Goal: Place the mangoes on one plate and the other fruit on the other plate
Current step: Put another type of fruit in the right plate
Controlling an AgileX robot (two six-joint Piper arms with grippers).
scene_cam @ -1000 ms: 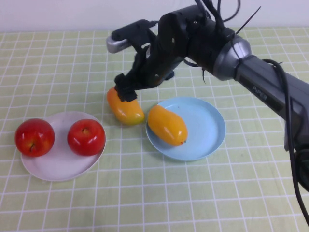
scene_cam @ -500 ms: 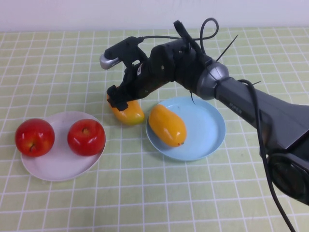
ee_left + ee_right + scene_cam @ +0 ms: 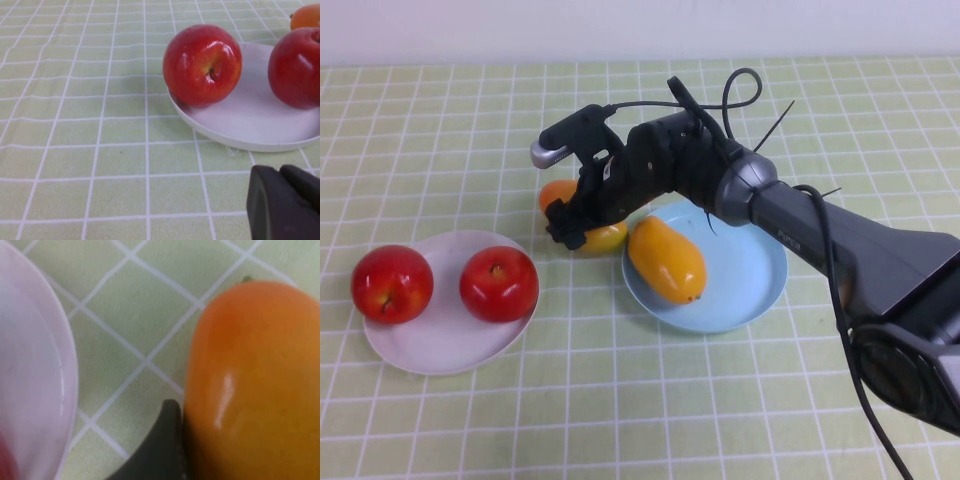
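One mango [image 3: 666, 259] lies on the light blue plate [image 3: 750, 260]. The other mango [image 3: 606, 238] lies on the cloth just left of that plate, and my right gripper [image 3: 575, 222] is down over it, still open around it. In the right wrist view a dark finger [image 3: 167, 440] presses against this mango [image 3: 255, 380]. Two red apples [image 3: 391, 283] [image 3: 499, 283] sit on the white plate [image 3: 445, 345]. The left gripper [image 3: 282, 200] does not show in the high view. In its own view it hovers shut and empty near the white plate [image 3: 250, 120], in front of the apples [image 3: 202, 64] [image 3: 295, 67].
A green checked cloth [image 3: 640, 400] covers the whole table. The right arm [image 3: 800, 230] reaches across the blue plate from the right. The white plate's rim [image 3: 30, 390] lies close beside the loose mango.
The right gripper has come down from above the loose mango's far end and now sits low around it. The mango, apples and plates have stayed in place.
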